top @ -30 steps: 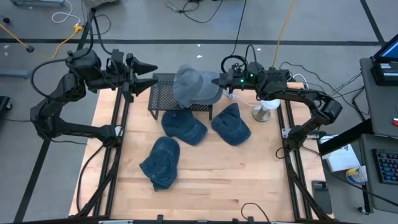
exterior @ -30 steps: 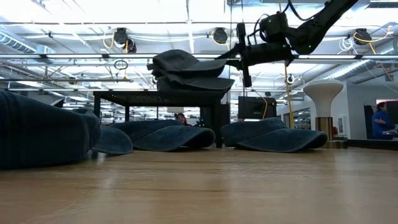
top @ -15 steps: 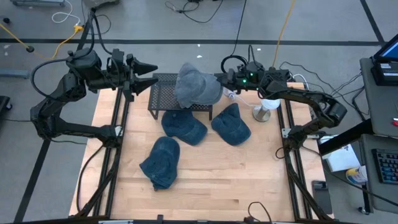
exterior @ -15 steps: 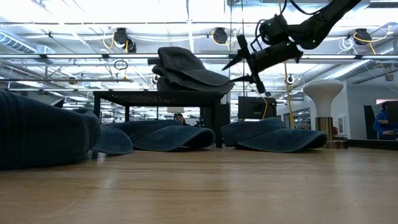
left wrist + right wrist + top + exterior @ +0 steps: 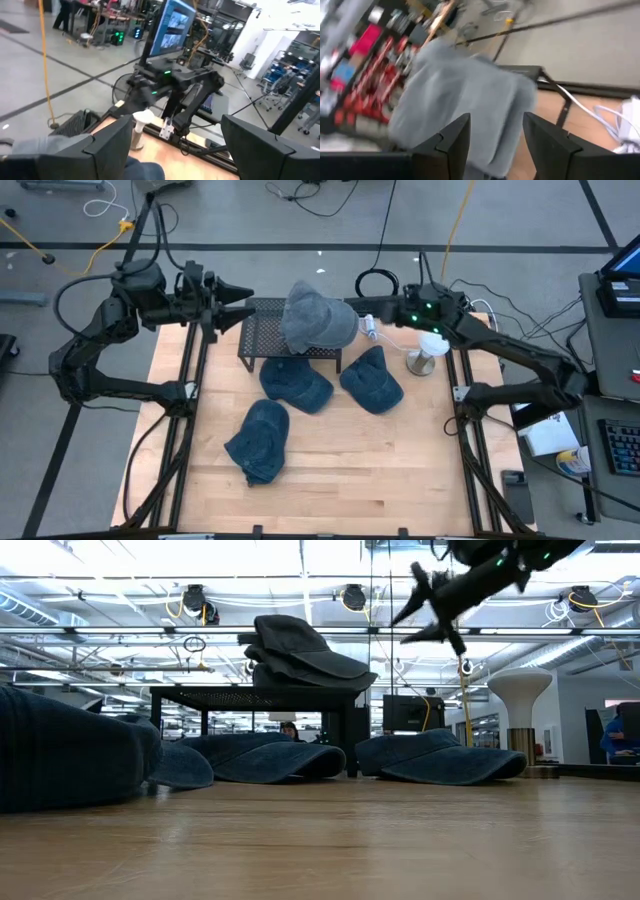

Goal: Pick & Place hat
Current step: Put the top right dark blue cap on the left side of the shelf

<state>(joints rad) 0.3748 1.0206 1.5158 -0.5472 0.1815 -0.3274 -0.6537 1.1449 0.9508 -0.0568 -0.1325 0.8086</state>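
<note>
A grey hat (image 5: 318,320) lies on top of a black mesh rack (image 5: 265,330) at the table's far side; in the low view the hat (image 5: 300,648) rests on another grey hat on the rack top (image 5: 255,693). My right gripper (image 5: 372,318) hangs open just right of the hat and above it (image 5: 408,622), touching nothing; its wrist view looks onto the hat (image 5: 465,100). At the rack's left side my left gripper (image 5: 240,298) waits open. Three blue hats (image 5: 295,383) (image 5: 372,380) (image 5: 258,442) lie on the wooden table.
A white stand (image 5: 425,355) is on the table's right side under the right arm. Black frame rails run along both table sides (image 5: 190,410) (image 5: 465,430). Bare wood (image 5: 360,470) lies toward the near edge. Cables trail on the floor behind.
My right gripper has opened and let go of the grey hat, then drawn back toward the table's right edge and risen. The hat has settled on the other grey hat on the rack and stays there.
</note>
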